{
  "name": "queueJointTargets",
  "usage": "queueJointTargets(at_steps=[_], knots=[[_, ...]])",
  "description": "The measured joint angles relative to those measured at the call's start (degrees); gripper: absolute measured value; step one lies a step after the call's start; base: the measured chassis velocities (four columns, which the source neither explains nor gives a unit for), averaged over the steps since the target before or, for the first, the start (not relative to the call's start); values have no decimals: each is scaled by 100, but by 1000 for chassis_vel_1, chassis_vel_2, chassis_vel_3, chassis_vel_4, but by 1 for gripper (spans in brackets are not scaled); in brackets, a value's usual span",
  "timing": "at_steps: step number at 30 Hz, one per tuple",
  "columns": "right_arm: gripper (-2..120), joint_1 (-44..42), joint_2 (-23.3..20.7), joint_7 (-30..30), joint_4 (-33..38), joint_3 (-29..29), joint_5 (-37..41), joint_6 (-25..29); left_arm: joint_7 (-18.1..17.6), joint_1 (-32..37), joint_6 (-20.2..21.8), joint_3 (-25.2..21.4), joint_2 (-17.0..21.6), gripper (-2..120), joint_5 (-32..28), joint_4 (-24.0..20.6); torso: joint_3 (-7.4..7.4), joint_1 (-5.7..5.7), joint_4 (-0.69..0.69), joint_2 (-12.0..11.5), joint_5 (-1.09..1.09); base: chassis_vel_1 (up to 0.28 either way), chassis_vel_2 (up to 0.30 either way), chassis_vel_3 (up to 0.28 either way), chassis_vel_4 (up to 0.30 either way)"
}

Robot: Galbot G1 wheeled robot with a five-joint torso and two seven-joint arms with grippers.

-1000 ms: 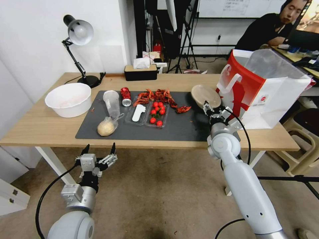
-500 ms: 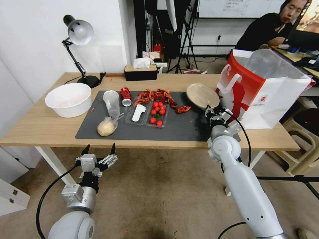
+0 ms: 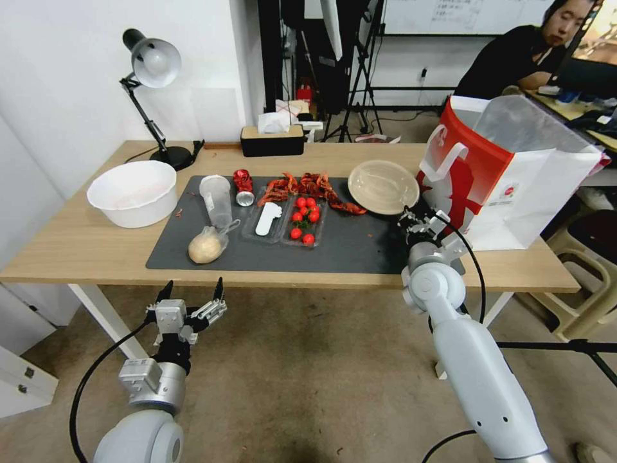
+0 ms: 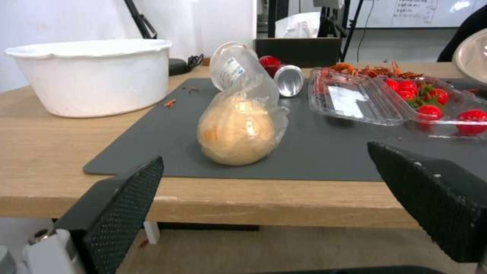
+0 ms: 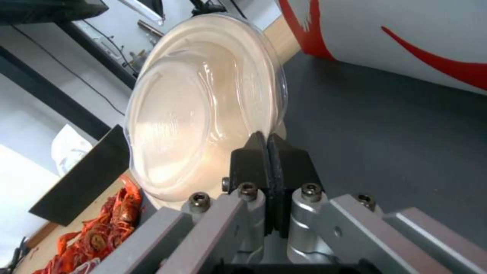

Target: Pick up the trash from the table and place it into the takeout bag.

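The right end effector (image 3: 410, 217) is pinching the rim of the tan lidded bowl (image 3: 384, 186), holding it tilted above the dark grey mat (image 3: 360, 247), just beside the red-and-white takeout bag (image 3: 508, 180). The left end effector (image 3: 191, 297) is hanging wide apart below the bench (image 3: 71, 247) edge.

Your inventory, by finish:
- Surface (image 3: 77, 241): light matt wood.
- Mat (image 3: 347, 247): dark grey, matt.
- Lidded bowl (image 5: 203, 114): glossy clear plastic lid.
- Takeout bag (image 3: 514, 186), beside the bowl: smooth paper.
- Can (image 4: 288, 80): shiny metal.
- Right gripper (image 5: 268, 146): black rubbery pads, bare metal links.
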Motion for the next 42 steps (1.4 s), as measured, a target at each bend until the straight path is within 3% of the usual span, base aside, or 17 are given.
queueJointTargets(at_steps=[11,30,42], knots=[[0,-20,-73,-270,179,100,-54,259,-1,4,-44,3,-6,100,24,37,0,0,-1,0,1,0,0,0,0],[0,-52,-475,-1993,785,246,-57,850,0,13,-64,40,-23,100,56,37,0,0,-1,0,0,0,0,0,0],[0,173,-626,-2442,1112,353,-84,1033,2,23,-71,40,-58,100,99,35,0,-1,0,0,0,0,0,0,0]])
